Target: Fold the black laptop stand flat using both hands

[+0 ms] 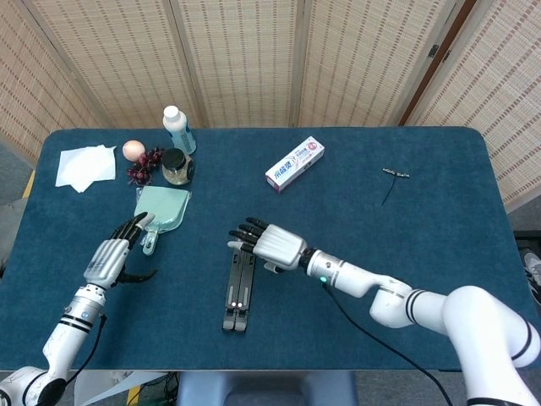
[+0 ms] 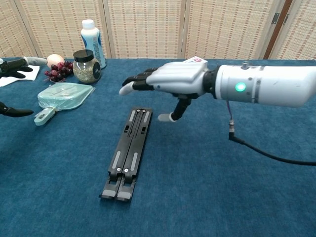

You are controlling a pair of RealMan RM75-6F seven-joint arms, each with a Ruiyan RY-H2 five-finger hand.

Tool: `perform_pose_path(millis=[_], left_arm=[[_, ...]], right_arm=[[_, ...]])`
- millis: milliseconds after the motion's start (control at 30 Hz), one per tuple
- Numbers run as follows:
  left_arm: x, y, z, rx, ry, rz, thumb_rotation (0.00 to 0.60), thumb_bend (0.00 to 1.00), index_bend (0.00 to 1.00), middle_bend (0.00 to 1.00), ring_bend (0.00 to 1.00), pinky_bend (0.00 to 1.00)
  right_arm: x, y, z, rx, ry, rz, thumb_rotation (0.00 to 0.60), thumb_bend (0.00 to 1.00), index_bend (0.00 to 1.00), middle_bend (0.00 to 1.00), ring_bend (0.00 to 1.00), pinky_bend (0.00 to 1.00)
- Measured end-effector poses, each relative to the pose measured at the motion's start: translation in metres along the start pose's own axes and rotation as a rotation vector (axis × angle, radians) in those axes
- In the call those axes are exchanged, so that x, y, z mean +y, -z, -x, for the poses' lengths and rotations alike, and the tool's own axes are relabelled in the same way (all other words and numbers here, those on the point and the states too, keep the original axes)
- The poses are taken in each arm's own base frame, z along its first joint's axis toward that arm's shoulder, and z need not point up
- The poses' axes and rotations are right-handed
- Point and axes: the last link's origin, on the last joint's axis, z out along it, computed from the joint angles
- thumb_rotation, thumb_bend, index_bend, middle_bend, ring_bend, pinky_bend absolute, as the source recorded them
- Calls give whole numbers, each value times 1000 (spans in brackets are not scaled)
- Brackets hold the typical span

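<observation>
The black laptop stand (image 1: 239, 288) (image 2: 128, 151) lies flat and closed on the blue table, its two bars side by side, grey pads toward the front edge. My right hand (image 1: 272, 244) (image 2: 168, 81) hovers above the stand's far end with fingers spread, touching nothing. My left hand (image 1: 112, 258) floats open at the table's left side, well apart from the stand; only its fingertips (image 2: 14, 112) show at the chest view's left edge.
A teal dustpan (image 1: 161, 211) (image 2: 61, 98) lies left of the stand. Behind it stand a jar (image 1: 176, 167), a white bottle (image 1: 177, 128), grapes and a peach (image 1: 133, 150). A toothpaste box (image 1: 295, 163) (image 2: 183, 71) lies behind, a tissue (image 1: 84, 166) far left, a small tool (image 1: 394, 174) far right.
</observation>
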Motion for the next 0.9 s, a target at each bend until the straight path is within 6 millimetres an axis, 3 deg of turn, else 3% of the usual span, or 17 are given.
perform_pose_path(millis=[133,400,667,900], left_arm=[[0,2,-4,27,-53,-1,600,199,0,0,0,84],[-8,21,-19,104,-184,-31,600,199,0,0,0,85],[-15,48,-28,148,-309,-92,600,199,0,0,0,84],[-18,77,-33,188,-421,-158,600,198,0,0,0,85]], right_arm=[[19,41,-8,44,-33,157,600,286,0,0,0,0],[57,162,-19,126,-75,544,600,285,0,0,0,0],[54,253,-8,154,-120,808,600,283,0,0,0,0],[39,314,8,173,-169,992,600,281,0,0,0,0]])
